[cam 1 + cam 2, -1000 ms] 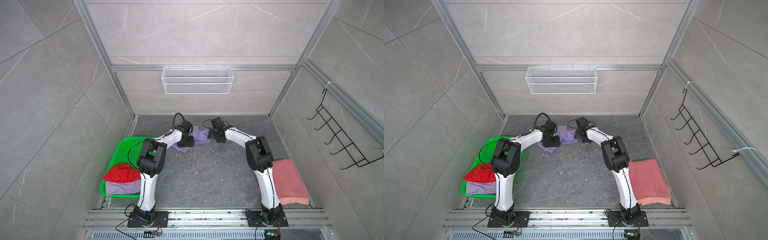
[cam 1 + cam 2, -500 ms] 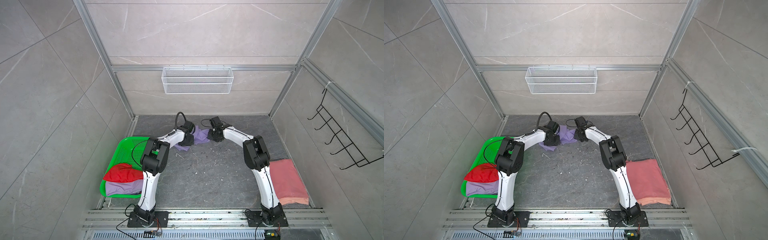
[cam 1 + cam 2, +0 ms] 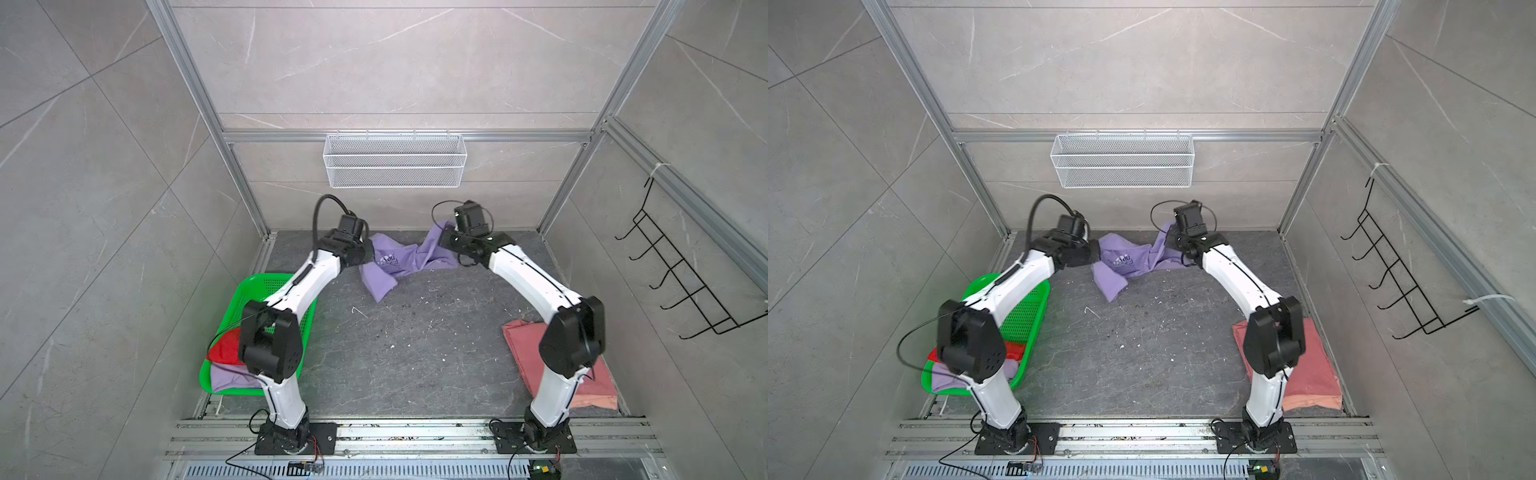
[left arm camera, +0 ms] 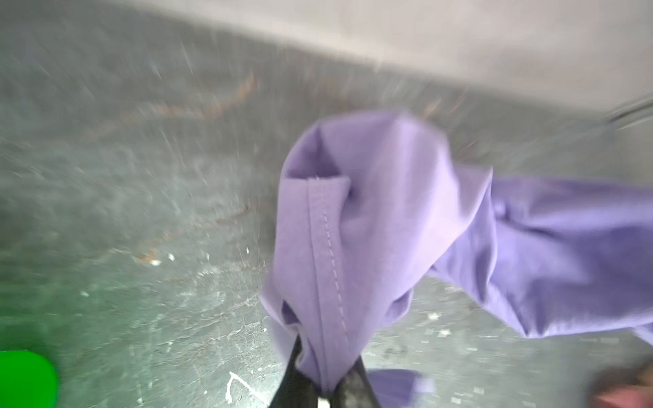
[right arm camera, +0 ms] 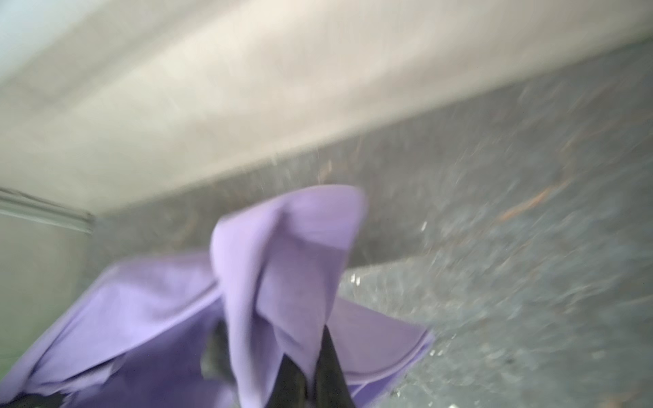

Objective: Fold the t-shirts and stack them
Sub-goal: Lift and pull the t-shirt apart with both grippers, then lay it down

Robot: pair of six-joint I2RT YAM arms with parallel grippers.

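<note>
Grey-tiled enclosure with aluminium frame; white wire shelf (image 3: 395, 166) on the wall at 12 o'clock.

1. Dark stone floor (image 3: 395, 365): bare through the centre, speckled with pale flecks.
2. Green basket (image 3: 270, 286), 8 o'clock: holds a red t-shirt (image 3: 224, 351) lying on a second lavender t-shirt (image 3: 228, 380), both crumpled.
3. Salmon-pink t-shirt (image 3: 598, 390), 4 o'clock: folded flat, partly behind the right arm.
4. Printed lavender t-shirt (image 3: 399, 264), 12 o'clock: slung between the two grippers, middle sagging, one bunched end trailing on the floor toward 6 o'clock.
5. Left gripper (image 4: 325, 385): fingers clamped on a stitched hem, cloth bunched above them.
6. Right gripper (image 5: 311, 374): fingers pinched shut on a gathered fold at the opposite end.

Risk notes, judged:
- Both holds look like bunches rather than clean corners, so spreading may leave the shirt twisted and the fold crooked.
- Thin cotton could slip from either pinch if the arms pull apart hard.
- The trailing end may drag and roll under.
- A wide swing toward 4 o'clock could disturb the folded shirt.
</note>
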